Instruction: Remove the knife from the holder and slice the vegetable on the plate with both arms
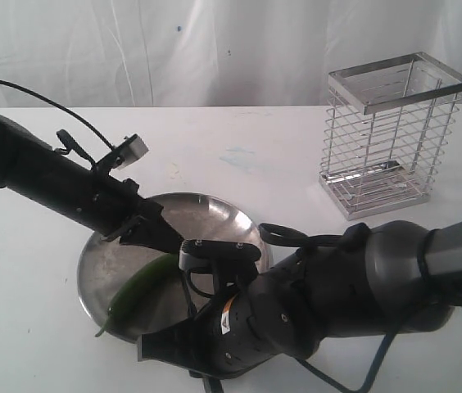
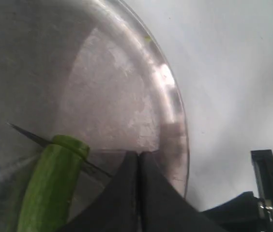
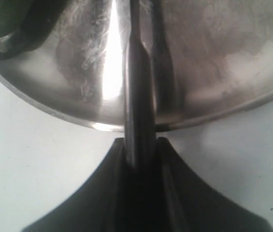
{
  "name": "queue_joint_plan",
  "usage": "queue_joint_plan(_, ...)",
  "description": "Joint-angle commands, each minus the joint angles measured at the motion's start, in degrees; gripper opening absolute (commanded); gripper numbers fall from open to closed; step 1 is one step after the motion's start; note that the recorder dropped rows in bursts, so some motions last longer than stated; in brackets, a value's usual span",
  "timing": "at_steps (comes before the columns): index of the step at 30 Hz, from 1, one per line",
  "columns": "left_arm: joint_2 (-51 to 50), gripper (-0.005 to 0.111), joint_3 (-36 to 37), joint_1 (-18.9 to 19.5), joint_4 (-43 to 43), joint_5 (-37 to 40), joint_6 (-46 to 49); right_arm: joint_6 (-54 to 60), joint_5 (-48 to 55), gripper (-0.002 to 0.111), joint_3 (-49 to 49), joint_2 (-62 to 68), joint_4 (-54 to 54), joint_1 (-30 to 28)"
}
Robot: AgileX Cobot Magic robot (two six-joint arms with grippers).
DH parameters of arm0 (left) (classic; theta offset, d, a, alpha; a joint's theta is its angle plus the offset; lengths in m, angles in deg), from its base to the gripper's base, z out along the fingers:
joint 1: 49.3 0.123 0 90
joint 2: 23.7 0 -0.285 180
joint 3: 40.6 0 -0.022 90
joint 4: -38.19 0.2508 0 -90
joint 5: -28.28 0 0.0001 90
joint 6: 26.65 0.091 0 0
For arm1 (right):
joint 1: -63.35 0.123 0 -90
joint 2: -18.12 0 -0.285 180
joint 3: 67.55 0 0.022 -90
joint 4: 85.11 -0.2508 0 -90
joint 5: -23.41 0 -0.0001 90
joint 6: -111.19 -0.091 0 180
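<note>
Knife (image 3: 139, 116) is sitting clamped in right pincer (image 3: 140, 150), blade crossing the green chili (image 2: 49, 186) at its cut end. Chili is lying on the steel plate (image 1: 215, 205), long axis running 7-to-1 o'clock. Left pincer (image 2: 139, 166) is pressed closed, empty, just beside chili.

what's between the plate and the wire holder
Only bare white table lies between the plate and the holder; nothing stands there. The exterior view shows this.
</note>
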Motion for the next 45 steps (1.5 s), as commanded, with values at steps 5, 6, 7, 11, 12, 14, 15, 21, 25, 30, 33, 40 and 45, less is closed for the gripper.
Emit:
queue_joint_plan(5,0.53,0.000,1.33,-0.28,3.44,1.88,-2.06,0.51,0.79,0.000,-0.09,0.32,-0.10,0.03)
queue_joint_plan(6,0.53,0.000,1.81,-0.76,3.44,1.16,-2.06,0.51,0.79,0.000,-0.09,0.32,-0.10,0.03)
queue_joint_plan(7,0.53,0.000,2.20,-0.91,3.44,0.42,-2.06,0.51,0.79,0.000,-0.09,0.32,-0.10,0.03)
queue_joint_plan(11,0.53,0.000,2.92,-2.91,3.23,-1.60,-1.95,0.62,0.73,0.000,-0.09,0.32,-0.10,0.03)
queue_joint_plan(12,0.53,0.000,2.92,-3.23,2.80,-1.61,-1.38,0.73,0.73,0.000,-0.09,0.32,-0.10,0.03)
queue_joint_plan(14,0.60,0.000,2.92,-3.52,2.38,-1.61,-1.00,0.73,0.73,0.000,-0.09,0.32,-0.10,0.03)
queue_joint_plan(15,0.60,0.000,2.92,-3.52,2.38,-1.61,-1.00,0.73,0.73,0.000,-0.09,0.32,-0.10,0.03)
queue_joint_plan(21,0.60,0.000,2.92,-3.93,1.72,-3.39,-0.72,0.93,0.29,0.000,-0.09,0.32,-0.10,0.03)
queue_joint_plan(25,-1.35,0.000,3.57,-6.83,1.98,-7.94,0.57,0.93,0.04,0.000,-0.09,0.32,0.03,0.03)
queue_joint_plan(30,-4.51,0.000,3.68,-8.79,4.90,-9.54,0.07,0.93,0.16,0.000,-0.09,0.32,-0.09,0.03)
queue_joint_plan(33,-2.71,0.000,3.12,-7.44,4.90,-8.49,-0.08,0.93,0.43,0.000,-0.09,0.32,-0.09,0.03)
queue_joint_plan(40,5.45,0.000,0.91,-3.46,6.59,-5.23,-1.24,0.93,0.83,0.000,-0.09,0.32,-0.09,0.03)
queue_joint_plan(45,6.06,0.000,1.45,-2.88,13.94,-5.84,-6.80,0.93,0.83,0.000,-0.09,0.32,-0.09,0.03)
